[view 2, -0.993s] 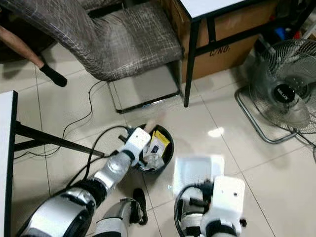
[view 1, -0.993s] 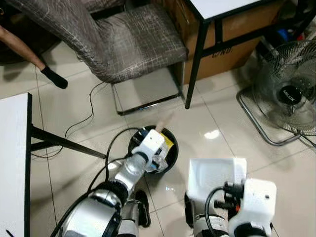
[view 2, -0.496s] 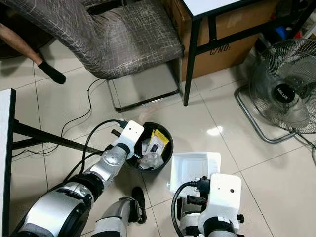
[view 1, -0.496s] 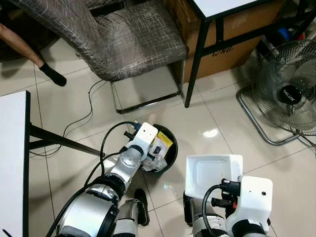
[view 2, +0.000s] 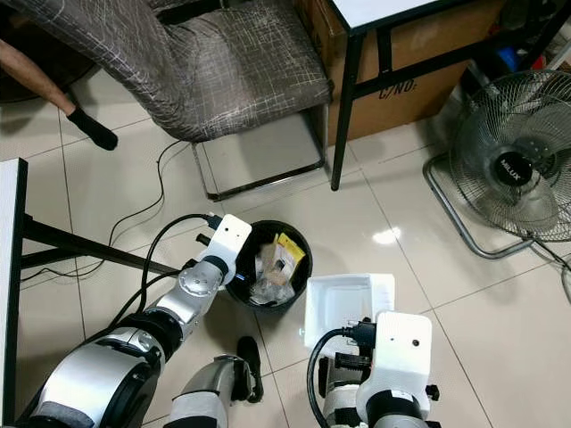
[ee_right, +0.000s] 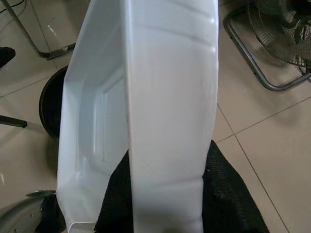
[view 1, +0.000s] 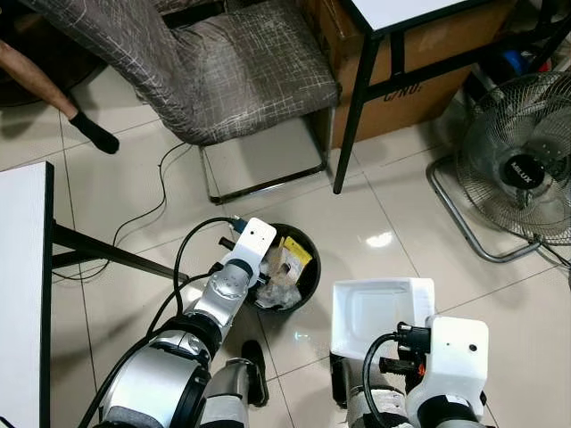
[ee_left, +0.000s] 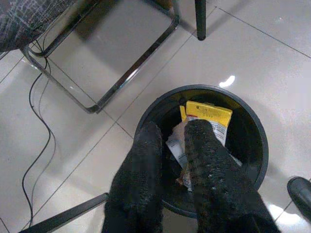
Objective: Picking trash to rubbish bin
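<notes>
— Trash: a white tray [view 1: 382, 303], held low in front, just right of the bin [view 1: 308, 267] and near its rim. Clamped by the right gripper [ee_right: 165, 194], black fingers [ee_right: 228, 194] closed on one wall of the tray, seen plainly from the right wrist.

— And the bin itself?

— Black, round, on the tiled floor [view 1: 401, 214] between the chair [view 1: 241, 71] and the tray. Already holding a yellow packet [ee_left: 210, 116] and crumpled wrappers [view 1: 275, 296].

— Left side?

— Left gripper [ee_left: 170, 160] above the near rim of the bin, fingers [ee_left: 143, 170] a narrow gap apart, nothing between them. Pointed down at the packet.

— How likely to handle, that tray?

— Probably light, thin foam or plastic. Stiff enough to keep its shape while held by one wall, yet likely to flex or crack under a hard squeeze. Smooth and glossy, so probably a little slippery. Best gripped where gripped now, across a side wall near the rim, not on the flat base.

— Any trouble getting in?

— Looks about as wide as the bin mouth, so probably needs tilting, corner or edge first. Flat on top, likely to sit across the rim and slide off.

— Nearby clutter?

— Fan [view 1: 522, 169] to the right, well apart. Black cable [view 1: 161, 196] on the floor by the chair. Table leg [view 1: 355, 116] beyond the bin. A person's foot in a dark sock [view 1: 94, 132] at far left. A dark shoe [view 1: 254, 361] just beside the bin, on the near side.
</notes>
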Available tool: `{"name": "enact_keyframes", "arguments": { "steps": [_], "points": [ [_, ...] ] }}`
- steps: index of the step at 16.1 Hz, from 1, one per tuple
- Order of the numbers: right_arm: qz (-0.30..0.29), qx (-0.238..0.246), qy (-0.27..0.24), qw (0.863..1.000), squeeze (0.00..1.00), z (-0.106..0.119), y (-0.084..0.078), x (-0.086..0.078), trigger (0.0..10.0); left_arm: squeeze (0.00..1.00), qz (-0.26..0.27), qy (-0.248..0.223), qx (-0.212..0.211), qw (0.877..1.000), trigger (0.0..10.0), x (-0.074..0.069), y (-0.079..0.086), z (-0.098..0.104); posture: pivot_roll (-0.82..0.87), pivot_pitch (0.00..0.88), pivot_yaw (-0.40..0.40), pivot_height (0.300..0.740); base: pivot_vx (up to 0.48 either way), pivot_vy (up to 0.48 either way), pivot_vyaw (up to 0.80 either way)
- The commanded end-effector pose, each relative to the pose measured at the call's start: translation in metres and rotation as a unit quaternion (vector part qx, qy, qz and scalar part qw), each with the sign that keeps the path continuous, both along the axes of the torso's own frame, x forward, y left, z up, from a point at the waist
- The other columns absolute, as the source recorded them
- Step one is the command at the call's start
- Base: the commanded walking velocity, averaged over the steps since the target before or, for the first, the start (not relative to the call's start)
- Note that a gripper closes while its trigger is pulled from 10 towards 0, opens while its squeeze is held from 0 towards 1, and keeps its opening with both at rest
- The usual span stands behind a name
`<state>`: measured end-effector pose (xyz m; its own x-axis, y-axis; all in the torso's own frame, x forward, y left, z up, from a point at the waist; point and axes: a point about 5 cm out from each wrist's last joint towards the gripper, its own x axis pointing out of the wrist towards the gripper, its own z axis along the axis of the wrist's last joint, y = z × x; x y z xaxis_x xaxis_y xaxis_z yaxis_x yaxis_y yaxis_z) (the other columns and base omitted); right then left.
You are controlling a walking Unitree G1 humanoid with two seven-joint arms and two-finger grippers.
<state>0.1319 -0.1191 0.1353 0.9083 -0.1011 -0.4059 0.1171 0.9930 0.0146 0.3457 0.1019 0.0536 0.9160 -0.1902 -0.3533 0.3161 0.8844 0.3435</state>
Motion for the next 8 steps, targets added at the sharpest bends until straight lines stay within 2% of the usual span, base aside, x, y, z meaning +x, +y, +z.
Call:
{"name": "enact_keyframes", "arguments": {
  "steps": [1,8],
  "points": [
    [0.023,0.024,-0.004,0.999,0.0,0.0055,0.0118,-0.0024,10.0,1.0,0.01,0.023,0.008,1.0,10.0,-0.008,0.0048,-0.0125,-0.26,0.381,0.066,0.74,0.0,0.0,0.0],
    [0.022,0.017,-0.004,1.0,0.0,0.0039,0.0089,0.0005,10.0,1.0,0.001,0.029,-0.016,0.999,10.0,-0.0088,0.002,-0.0127,-0.24,0.368,0.065,0.74,0.0,0.0,0.0]
  ]
}}
